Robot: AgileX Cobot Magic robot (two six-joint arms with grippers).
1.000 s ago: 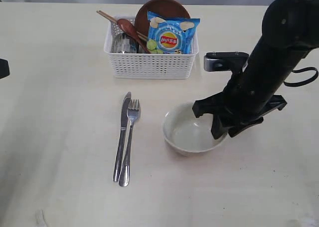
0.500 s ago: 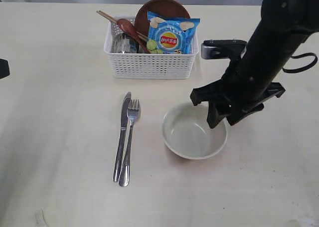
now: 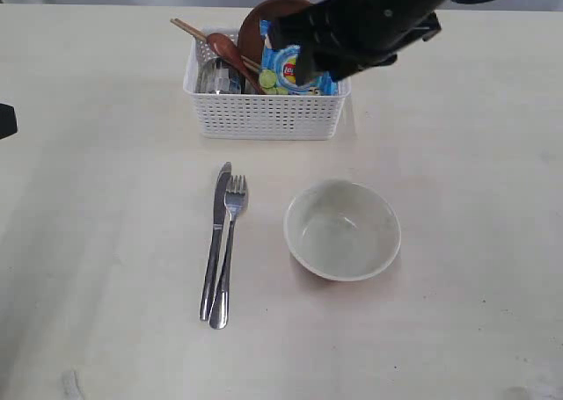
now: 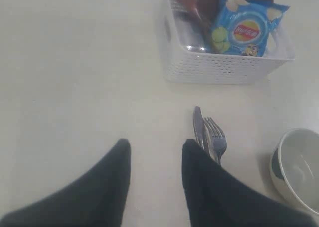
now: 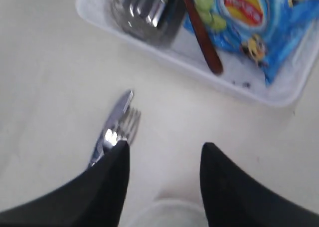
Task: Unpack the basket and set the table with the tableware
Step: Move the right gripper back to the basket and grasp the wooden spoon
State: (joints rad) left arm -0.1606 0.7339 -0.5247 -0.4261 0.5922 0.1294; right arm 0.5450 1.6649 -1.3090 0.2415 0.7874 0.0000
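Laid on the pale cream table [image 3: 106, 242]: steel knife [image 3: 215, 242], steel fork [image 3: 229, 250], pale grey-green bowl [image 3: 342, 229]. The white perforated plastic basket [image 3: 264, 114] holds the reddish-brown wooden spoon [image 3: 230, 53], wooden chopsticks [image 3: 189, 28], round brown plate [image 3: 253, 22] and small steel cup [image 3: 218, 76], yet to be unpacked. Right gripper [image 5: 162, 149], near the basket, and left gripper [image 4: 155, 146]: jaws parted, empty.

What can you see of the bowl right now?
The bowl is round, pale grey-green, and looks like glazed ceramic with a plain smooth rim. It stands upright and empty on the table, nearer the camera than the basket and to the right of the fork and knife, apart from all three. Only the table touches it.
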